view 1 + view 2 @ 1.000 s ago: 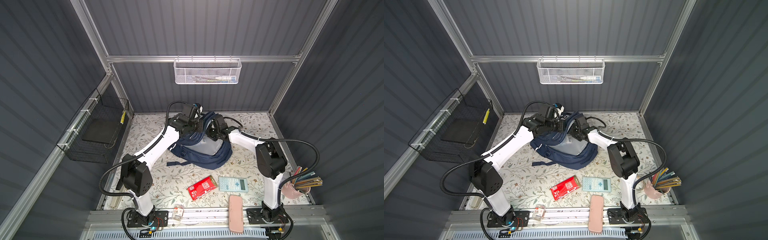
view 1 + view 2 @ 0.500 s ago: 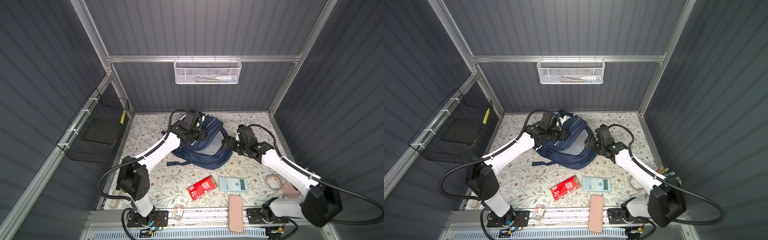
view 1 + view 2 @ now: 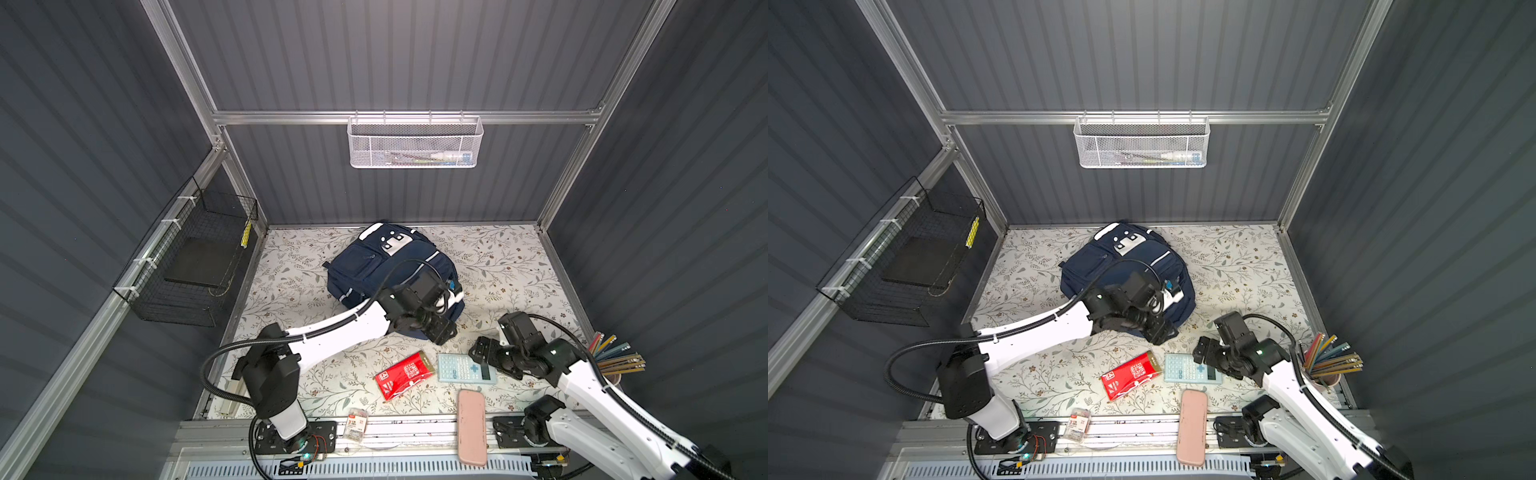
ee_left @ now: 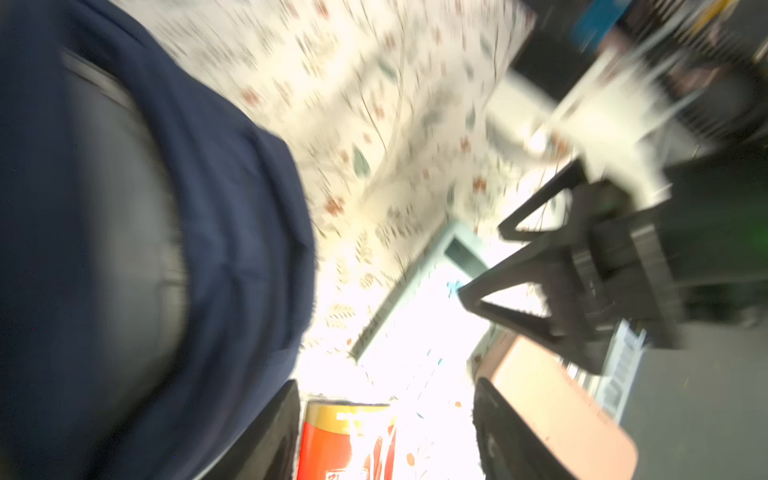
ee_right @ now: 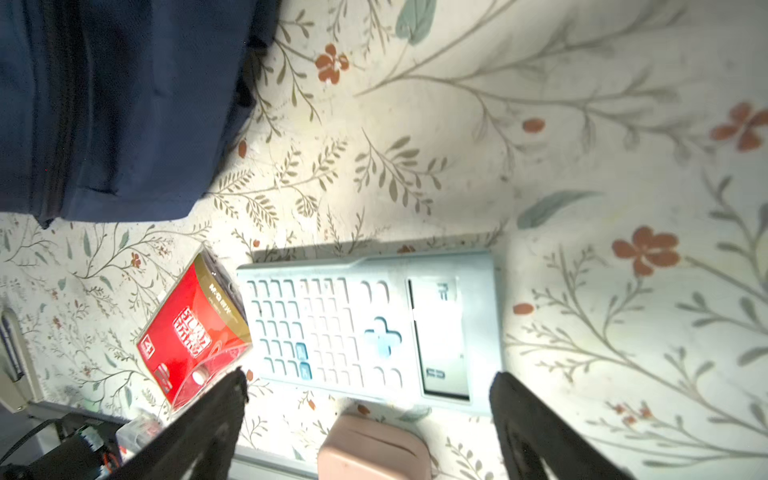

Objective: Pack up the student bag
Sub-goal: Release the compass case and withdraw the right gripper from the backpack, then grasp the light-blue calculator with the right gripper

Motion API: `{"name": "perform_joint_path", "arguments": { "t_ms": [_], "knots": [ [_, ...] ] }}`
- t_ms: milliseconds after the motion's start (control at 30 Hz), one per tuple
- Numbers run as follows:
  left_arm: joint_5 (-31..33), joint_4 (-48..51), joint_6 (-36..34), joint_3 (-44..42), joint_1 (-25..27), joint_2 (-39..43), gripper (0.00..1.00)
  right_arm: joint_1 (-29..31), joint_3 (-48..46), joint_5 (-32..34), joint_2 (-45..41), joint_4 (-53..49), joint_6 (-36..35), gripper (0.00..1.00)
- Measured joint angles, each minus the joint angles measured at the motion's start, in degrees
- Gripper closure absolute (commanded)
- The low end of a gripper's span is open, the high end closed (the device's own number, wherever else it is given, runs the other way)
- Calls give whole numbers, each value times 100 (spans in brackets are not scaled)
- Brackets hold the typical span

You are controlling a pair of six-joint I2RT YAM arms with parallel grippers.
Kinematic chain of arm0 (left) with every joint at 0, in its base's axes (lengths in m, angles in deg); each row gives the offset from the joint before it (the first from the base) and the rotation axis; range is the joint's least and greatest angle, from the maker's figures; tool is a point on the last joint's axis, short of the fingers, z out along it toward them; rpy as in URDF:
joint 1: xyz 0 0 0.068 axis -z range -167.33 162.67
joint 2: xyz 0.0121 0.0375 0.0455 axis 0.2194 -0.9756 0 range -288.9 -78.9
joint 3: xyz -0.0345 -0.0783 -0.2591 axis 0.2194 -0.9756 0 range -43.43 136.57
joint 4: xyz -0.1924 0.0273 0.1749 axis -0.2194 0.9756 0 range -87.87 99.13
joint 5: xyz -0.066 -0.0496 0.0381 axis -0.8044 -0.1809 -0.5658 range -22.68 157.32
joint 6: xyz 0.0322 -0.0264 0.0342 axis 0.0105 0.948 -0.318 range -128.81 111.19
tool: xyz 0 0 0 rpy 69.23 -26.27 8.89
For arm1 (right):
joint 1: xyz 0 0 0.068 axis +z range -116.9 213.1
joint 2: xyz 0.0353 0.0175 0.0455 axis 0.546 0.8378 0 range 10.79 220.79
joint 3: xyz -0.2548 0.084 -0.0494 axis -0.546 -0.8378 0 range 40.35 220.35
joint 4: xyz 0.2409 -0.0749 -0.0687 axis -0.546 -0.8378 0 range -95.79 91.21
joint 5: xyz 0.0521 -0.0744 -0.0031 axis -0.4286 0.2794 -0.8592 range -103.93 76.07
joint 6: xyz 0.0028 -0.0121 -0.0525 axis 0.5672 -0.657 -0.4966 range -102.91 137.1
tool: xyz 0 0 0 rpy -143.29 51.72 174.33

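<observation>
calculator (image 3: 465, 368), red packet (image 3: 405, 374), pink case (image 3: 471, 426) left outside student bag (image 3: 365, 266) | left claw (image 3: 444, 332), right claw (image 3: 478, 353) spread apart, empty

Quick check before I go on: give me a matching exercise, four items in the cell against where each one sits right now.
Things:
1. student bag
2. calculator
3. pink case
4. coloured pencils

Places:
A. standing in a cup at the right edge of the mat
B. lying across the front rail
C. right beside the red packet
D. farthest back on the mat

Pairs: 1-D, 2-C, 3-B, 4-A
</observation>
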Motion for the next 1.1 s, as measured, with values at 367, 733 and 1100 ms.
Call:
{"name": "perform_joint_path", "arguments": {
  "t_ms": [367,733,1100],
  "knots": [
    [-254,-404,-76,-321,-11,-468,37,260,-975,-498,-874,-393,1368,6],
    [101,-592,313,-437,-17,-592,54,236,-732,-356,623,1158,1532,6],
    [575,-533,960,-538,-352,173,54,155,721,671,3049,1829,697,1]
  ]
}}
